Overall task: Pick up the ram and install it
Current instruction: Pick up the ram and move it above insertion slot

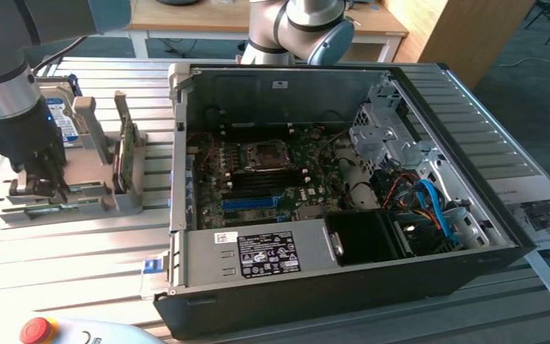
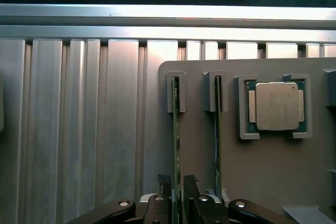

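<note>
- The gripper is standing spread, with one finger hanging on each side of the ram, seemingly just clear of its faces.
- The ram, a thin green board seen edge-on, is standing upright in the slot nearest the gray holder's side edge.
- A second stick is standing just beside it.
- The silvery CPU is sitting near the holder's far edge, its markings proving too faint to read.

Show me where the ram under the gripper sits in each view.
Exterior view: the ram stands on edge in the grey holder at the exterior view's left, under the gripper.
Wrist view: the ram is a thin green line between the fingers of the open gripper, in the holder's outermost slot.
Shared landmark: the grey holder.
</note>
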